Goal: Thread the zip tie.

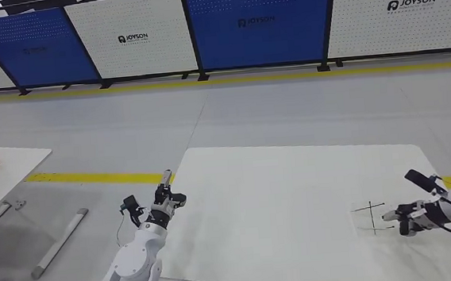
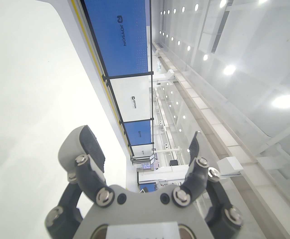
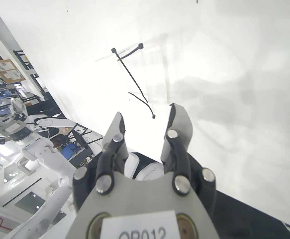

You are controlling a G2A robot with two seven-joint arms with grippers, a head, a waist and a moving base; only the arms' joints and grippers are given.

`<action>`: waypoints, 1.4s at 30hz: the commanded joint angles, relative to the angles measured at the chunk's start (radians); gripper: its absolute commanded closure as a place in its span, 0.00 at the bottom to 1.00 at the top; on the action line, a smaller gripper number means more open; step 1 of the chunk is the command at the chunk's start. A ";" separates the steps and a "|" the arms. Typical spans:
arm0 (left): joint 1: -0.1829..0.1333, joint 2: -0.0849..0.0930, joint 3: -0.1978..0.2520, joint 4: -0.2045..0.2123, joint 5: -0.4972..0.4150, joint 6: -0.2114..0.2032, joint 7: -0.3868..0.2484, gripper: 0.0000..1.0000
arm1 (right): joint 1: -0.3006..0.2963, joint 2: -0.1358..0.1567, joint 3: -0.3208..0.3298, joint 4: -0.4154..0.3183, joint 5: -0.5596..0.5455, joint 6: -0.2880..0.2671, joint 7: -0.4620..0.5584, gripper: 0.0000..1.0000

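Observation:
Three thin black zip ties [image 3: 132, 78] lie loose on a clear sheet [image 3: 166, 68] on the white table [image 1: 279, 208]; one crosses both of the others and all are about the same length. In the top view the zip ties [image 1: 372, 208] sit near the table's right edge. My right gripper [image 3: 146, 115] hovers just short of them, open, with nothing between its fingers; from above, the right gripper [image 1: 393, 220] is right beside the sheet. My left gripper [image 2: 140, 135] is open and empty, and it sits at the table's left edge [image 1: 165, 181], pointing away.
The ties lie close to the table's right and front edges. A second white table [image 1: 5, 170] with a cardboard box stands to the far left. Blue and white panel walls [image 1: 256, 19] line the back of the room.

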 commanded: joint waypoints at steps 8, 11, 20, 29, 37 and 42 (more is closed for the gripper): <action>0.000 0.000 0.000 0.000 0.000 0.000 0.000 0.00 | 0.009 -0.010 -0.013 0.017 -0.024 0.000 0.000 0.71; 0.000 0.000 0.000 0.000 0.000 0.000 0.000 0.00 | 0.006 -0.011 -0.012 0.018 -0.033 0.000 0.003 0.73; 0.000 0.000 0.000 0.000 0.000 0.000 0.000 0.00 | -0.012 -0.011 0.002 -0.007 -0.061 0.000 -0.002 0.76; 0.000 0.000 0.000 0.000 0.000 0.000 0.000 0.00 | -0.044 -0.005 0.042 -0.035 -0.083 0.000 0.003 0.80; 0.000 0.000 0.000 0.000 0.000 0.000 0.000 0.00 | -0.056 -0.009 0.063 -0.053 -0.104 0.000 0.014 0.91; 0.000 0.000 0.000 0.000 0.000 0.000 0.000 0.00 | -0.059 -0.014 0.073 -0.055 -0.119 0.000 0.023 0.91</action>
